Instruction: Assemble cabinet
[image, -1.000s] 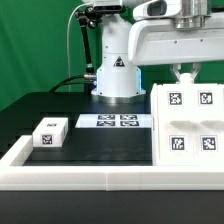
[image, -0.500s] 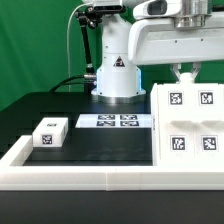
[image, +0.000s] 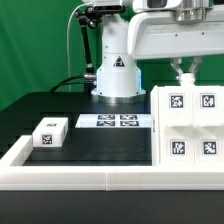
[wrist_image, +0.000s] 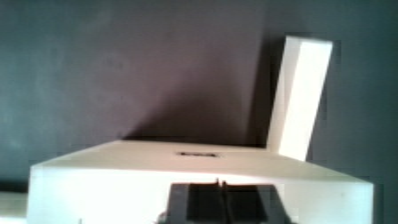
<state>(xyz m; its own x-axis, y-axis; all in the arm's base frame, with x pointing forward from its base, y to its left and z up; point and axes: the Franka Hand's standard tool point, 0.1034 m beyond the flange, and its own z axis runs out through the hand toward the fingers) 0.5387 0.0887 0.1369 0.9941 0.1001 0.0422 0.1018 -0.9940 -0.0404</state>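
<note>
On the black bench (image: 100, 145), at the exterior view's right, the cabinet (image: 190, 125) stands against the white rail (image: 80, 172). Just above its rear edge hangs the hand (image: 181, 72), closed tight, gripping nothing. Bare bench separates cabinet from a small tagged block (image: 50, 132).

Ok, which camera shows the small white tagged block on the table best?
The exterior view. There the small white block lies whole on the black table, toward the exterior view's left, with tags showing. The wrist view shows white surfaces close up, with a small dark mark; I cannot find the block there.
</note>
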